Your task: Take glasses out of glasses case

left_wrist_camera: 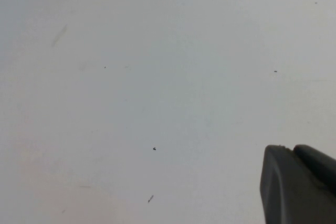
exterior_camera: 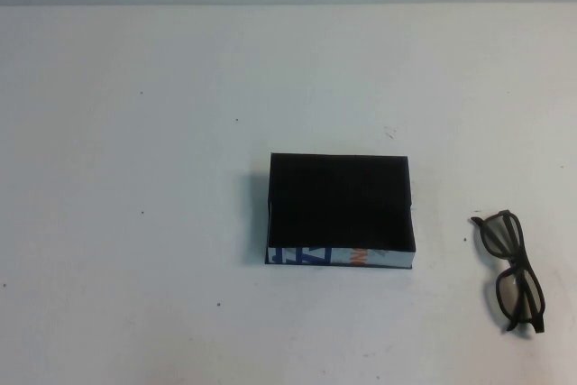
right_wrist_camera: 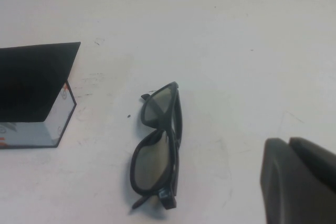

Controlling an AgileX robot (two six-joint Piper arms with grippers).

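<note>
So the glasses (exterior_camera: 511,270) already sit on the table at the lower right, well apart from the empty glasses case (exterior_camera: 341,210) mid-frame. They look light, thin and slippery; I'd pinch the bridge. Left gripper (left_wrist_camera: 299,184) and right gripper (right_wrist_camera: 299,179): closed, empty, above the table.

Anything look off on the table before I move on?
Nothing damaged or spilled. The glasses lie folded on the table, right of the glasses case, apart from it. The case sits open. Left gripper and right gripper show only in their wrist views.
</note>
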